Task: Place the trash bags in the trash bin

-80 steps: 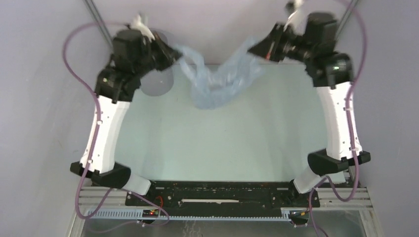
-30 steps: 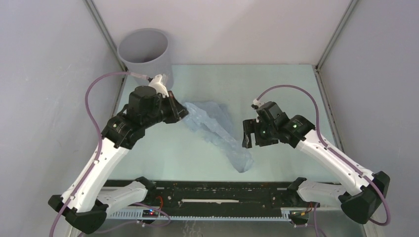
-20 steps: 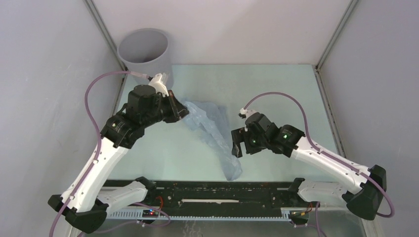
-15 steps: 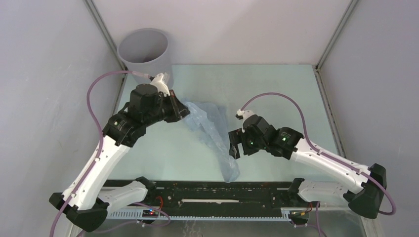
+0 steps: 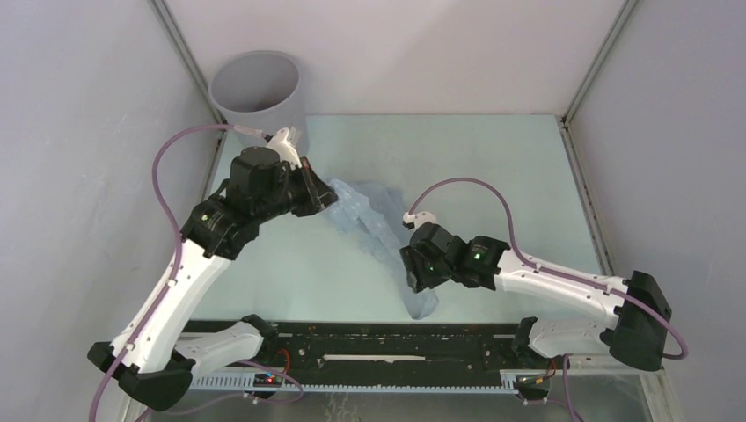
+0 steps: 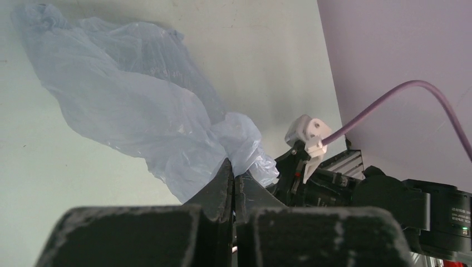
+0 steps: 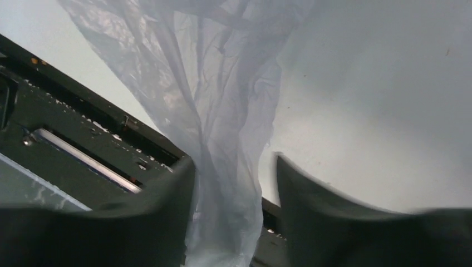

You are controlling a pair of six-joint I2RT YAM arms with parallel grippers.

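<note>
Pinched one end of the trash bag (image 5: 371, 218) in the clamped left gripper (image 6: 233, 181), straddled its tail on the table (image 5: 493, 176) with the right gripper (image 7: 234, 167) agape, probably needed closing, then lifting toward the trash bin (image 5: 257, 88).

White smooth-shelled links (image 5: 176, 290) join matt black motor housings (image 5: 251, 180) on both arms. A purple cable (image 6: 414, 84) loops along each, ending in a white plug (image 6: 305, 129). The left end effector (image 6: 231, 167) is coarse-grained black. Black wedge bases (image 5: 145, 385) sit at 7 and 4 o'clock.

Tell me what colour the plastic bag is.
The bag is pale, see-through blue-grey; left wrist view shows it best.
</note>
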